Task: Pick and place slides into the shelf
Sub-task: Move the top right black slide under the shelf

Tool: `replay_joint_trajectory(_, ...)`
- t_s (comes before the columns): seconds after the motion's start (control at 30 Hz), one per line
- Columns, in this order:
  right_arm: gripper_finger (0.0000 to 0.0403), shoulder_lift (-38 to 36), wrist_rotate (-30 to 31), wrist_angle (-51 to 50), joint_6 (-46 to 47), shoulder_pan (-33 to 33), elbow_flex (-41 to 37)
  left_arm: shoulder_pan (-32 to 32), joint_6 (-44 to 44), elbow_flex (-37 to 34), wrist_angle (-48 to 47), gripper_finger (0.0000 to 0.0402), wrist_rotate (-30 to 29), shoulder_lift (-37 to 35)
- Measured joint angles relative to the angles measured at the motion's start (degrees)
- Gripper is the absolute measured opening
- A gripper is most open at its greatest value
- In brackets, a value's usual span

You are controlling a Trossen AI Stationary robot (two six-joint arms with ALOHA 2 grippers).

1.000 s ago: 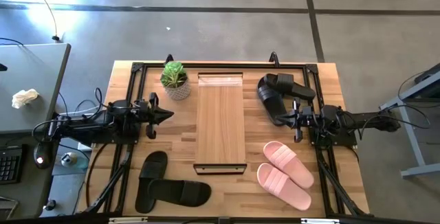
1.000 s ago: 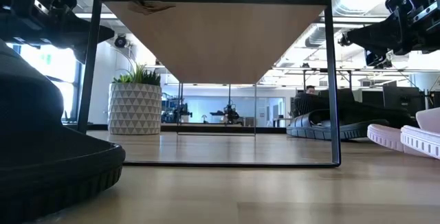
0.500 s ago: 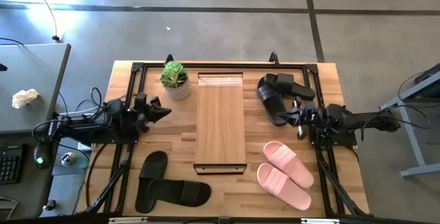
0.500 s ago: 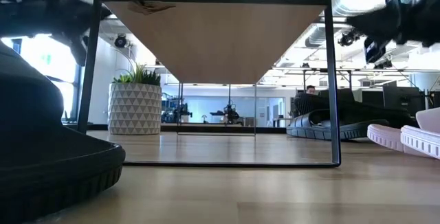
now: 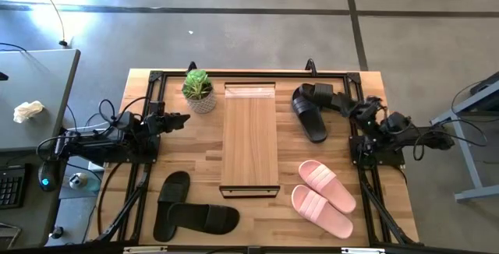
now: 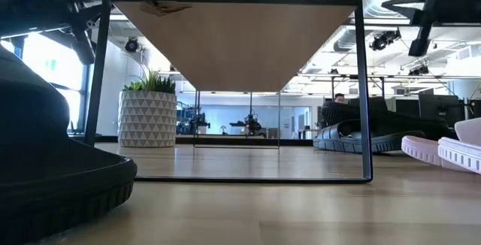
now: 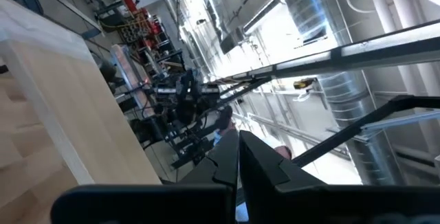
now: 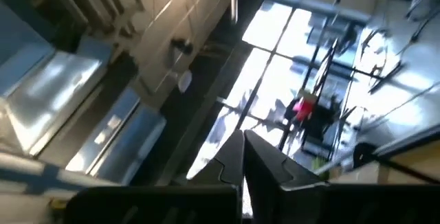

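Only from overhead do both pink slides (image 5: 323,195) beside the shelf (image 5: 250,133) show whole.

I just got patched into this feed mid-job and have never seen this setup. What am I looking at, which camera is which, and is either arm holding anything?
Two dark robot arms work at a wooden table. The overhead picture shows everything: the left tool near the potted plant, the right tool by one pair of black slides. Both are shut and hold nothing. The shelf stands in the middle, another black pair and a pink pair nearer the front. The low picture looks level across the tabletop. The two wrist pictures look out past each arm's own fingers.
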Motion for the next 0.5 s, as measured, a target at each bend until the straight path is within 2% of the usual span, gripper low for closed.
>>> replay_joint_trajectory(0.13,0.0014,0.0,0.7,-5.3,-5.4,-2.7,7.5,0.0,0.0,0.0,0.0,0.0003,-0.1,0.0)
replay_joint_trajectory(0.23,0.0037,0.5,1.5,-19.4,-4.6,-4.2,15.8,0.0,0.0,0.0,0.0,0.0003,-0.1,0.0)
replay_joint_trajectory(0.37,0.0077,3.6,4.0,-43.7,4.7,-5.5,27.3,0.0,0.5,0.0,0.0,0.0003,-0.2,0.0)
replay_joint_trajectory(0.5,0.0106,8.2,4.7,-65.4,21.0,-6.1,36.0,0.0,1.0,0.0,-0.1,0.0003,-0.1,0.0)
